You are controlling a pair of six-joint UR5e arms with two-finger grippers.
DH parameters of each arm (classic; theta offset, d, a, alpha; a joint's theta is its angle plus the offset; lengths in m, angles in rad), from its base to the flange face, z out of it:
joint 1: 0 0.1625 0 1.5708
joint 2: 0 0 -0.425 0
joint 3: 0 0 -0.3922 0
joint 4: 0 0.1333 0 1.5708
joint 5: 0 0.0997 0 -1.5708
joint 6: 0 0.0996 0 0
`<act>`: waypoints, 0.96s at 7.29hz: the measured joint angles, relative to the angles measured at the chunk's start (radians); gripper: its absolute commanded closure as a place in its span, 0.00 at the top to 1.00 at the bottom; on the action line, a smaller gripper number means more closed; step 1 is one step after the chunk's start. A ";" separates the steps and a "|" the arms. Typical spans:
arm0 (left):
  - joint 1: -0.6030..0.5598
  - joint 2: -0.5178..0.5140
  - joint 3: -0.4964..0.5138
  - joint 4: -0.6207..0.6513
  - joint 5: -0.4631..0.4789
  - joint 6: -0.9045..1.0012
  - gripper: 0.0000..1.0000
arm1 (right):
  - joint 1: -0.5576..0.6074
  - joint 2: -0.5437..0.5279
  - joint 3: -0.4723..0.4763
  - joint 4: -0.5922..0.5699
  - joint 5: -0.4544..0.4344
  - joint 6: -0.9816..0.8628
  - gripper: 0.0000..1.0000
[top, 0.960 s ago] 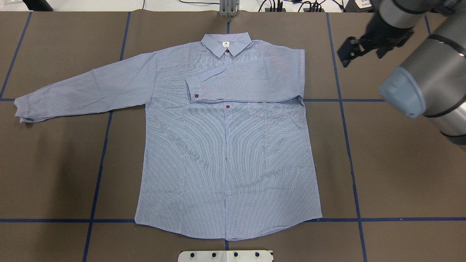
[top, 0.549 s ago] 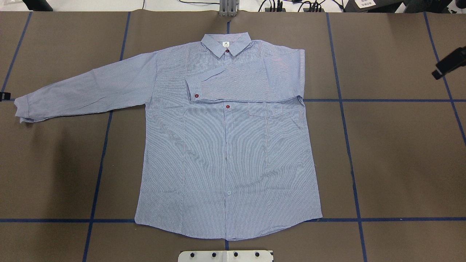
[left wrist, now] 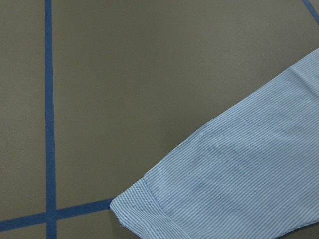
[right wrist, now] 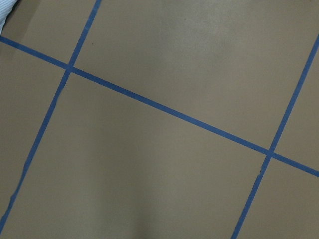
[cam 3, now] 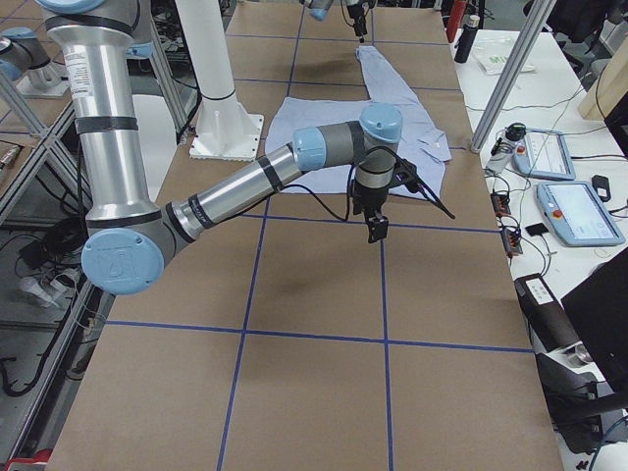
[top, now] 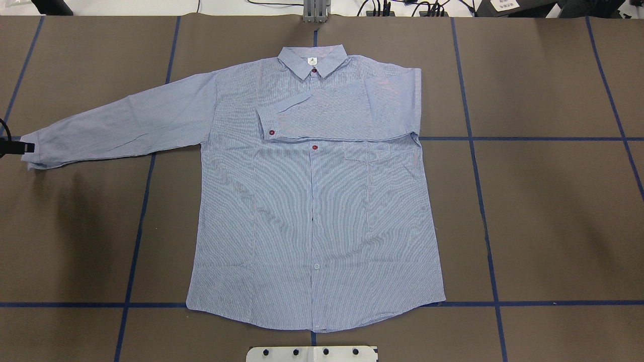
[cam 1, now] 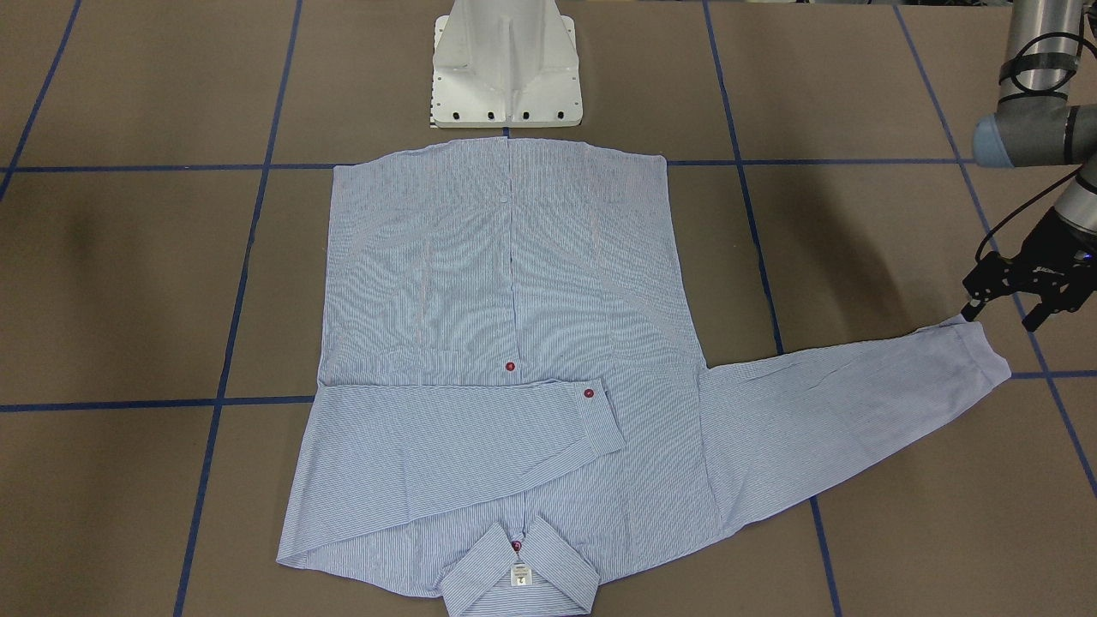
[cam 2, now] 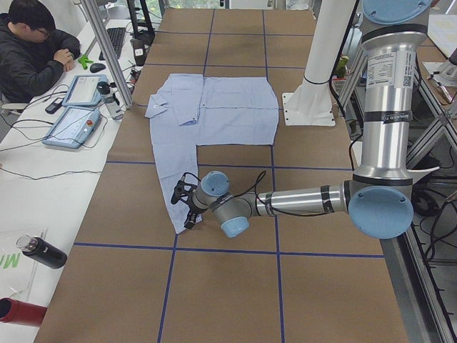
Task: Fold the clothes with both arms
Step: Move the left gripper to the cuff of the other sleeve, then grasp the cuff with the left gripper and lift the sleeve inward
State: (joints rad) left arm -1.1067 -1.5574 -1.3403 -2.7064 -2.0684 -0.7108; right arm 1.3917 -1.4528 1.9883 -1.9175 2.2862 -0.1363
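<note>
The light blue striped shirt [top: 312, 211] lies flat and face up on the brown table, collar [top: 313, 60] at the far side. One sleeve [top: 342, 113] is folded across the chest. The other sleeve [top: 121, 120] stretches out to the robot's left, ending in its cuff [cam 1: 977, 347]. My left gripper [cam 1: 1003, 315] hovers open just beyond that cuff, holding nothing; only its tip [top: 17, 147] shows overhead. The left wrist view shows the cuff [left wrist: 144, 209] on the table. My right gripper [cam 3: 376, 224] hangs over bare table beside the shirt; it is open.
The white pedestal base [cam 1: 507, 68] stands at the shirt's hem side. Blue tape lines [top: 473, 138] grid the table. A person [cam 2: 28, 50] sits at a side desk with tablets [cam 2: 75, 121]. A dark bottle [cam 2: 39, 251] lies near that desk.
The right arm has swung out of the overhead view to the right. The left gripper's tip has come in at the left edge beside the outstretched cuff. The shirt has not moved.
</note>
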 measured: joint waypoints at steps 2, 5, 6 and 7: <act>0.035 -0.025 0.044 -0.020 0.020 -0.016 0.99 | 0.001 -0.001 0.001 0.000 0.000 -0.002 1.00; 0.067 -0.034 0.075 -0.030 0.031 -0.017 0.61 | 0.001 -0.003 0.001 0.000 -0.001 -0.003 1.00; 0.072 -0.034 0.081 -0.035 0.031 -0.016 0.46 | 0.001 -0.003 0.001 0.000 -0.001 -0.003 1.00; 0.075 -0.032 0.083 -0.037 0.029 -0.014 0.23 | 0.001 -0.003 0.001 0.000 -0.001 -0.002 1.00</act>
State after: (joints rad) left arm -1.0315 -1.5891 -1.2572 -2.7435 -2.0391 -0.7244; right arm 1.3929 -1.4562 1.9892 -1.9175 2.2856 -0.1382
